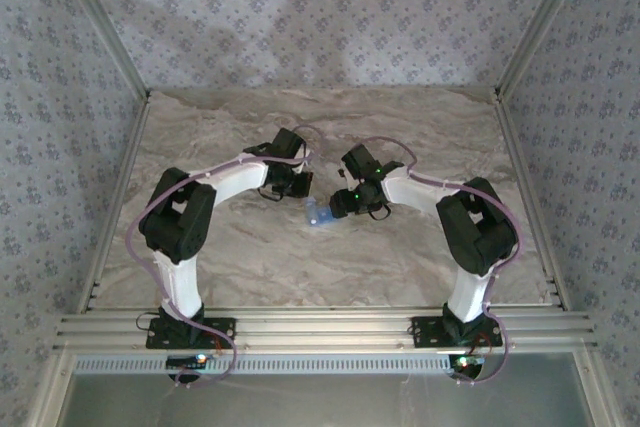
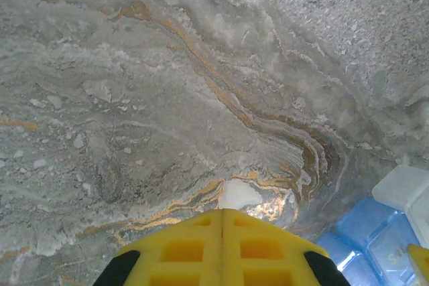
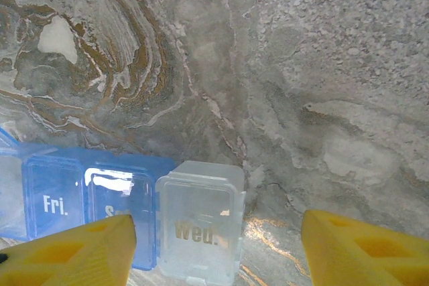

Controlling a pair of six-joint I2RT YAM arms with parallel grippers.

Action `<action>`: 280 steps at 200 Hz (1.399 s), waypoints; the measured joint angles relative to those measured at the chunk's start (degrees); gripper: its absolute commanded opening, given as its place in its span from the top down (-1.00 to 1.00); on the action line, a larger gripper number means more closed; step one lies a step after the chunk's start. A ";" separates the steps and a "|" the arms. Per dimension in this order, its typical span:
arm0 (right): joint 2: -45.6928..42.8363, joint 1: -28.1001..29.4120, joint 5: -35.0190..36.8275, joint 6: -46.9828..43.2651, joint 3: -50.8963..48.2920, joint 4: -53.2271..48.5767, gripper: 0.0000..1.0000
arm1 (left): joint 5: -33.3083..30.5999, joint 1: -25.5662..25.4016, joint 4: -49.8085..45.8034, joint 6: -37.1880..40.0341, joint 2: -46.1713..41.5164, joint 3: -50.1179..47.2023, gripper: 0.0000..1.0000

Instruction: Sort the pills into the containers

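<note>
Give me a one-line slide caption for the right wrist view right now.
Right gripper, open, hovers over a blue pill box with a clear "Wed." section, on a marble table.

Upper and lower-centre table (image 1: 330,117) open. Centre frame crowded: pill box (image 1: 320,215) between left gripper (image 1: 303,185) and right gripper (image 1: 336,210), little gap.

Arms counted: two, left arm (image 1: 215,192) and right arm (image 1: 440,197). Claws counted: two, left claw (image 2: 222,216) and right claw (image 3: 218,222), two yellow fingers on each. Pill box (image 3: 144,165): one counted, blue. Day-marked lids read in right wrist view: three, namely blue Fri. lid (image 3: 52,199), blue lid beginning S (image 3: 120,195), clear Wed. lid (image 3: 198,205). Further blue lid cut by frame edge: one. Marbled surface (image 1: 330,277): one.
</note>
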 measured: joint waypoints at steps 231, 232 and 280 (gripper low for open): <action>1.75 -0.02 -0.09 1.73 2.29 -0.96 -0.32 | 3.15 -6.29 0.04 -1.51 -8.17 -7.98 1.00; 1.77 -0.04 -0.09 1.75 2.29 -0.98 -0.33 | 3.17 -6.34 0.07 -1.51 -8.17 -8.04 1.00; 2.03 -0.17 -0.39 2.19 2.60 -1.16 -0.32 | 3.23 -7.28 0.55 -2.36 -8.24 -9.66 1.00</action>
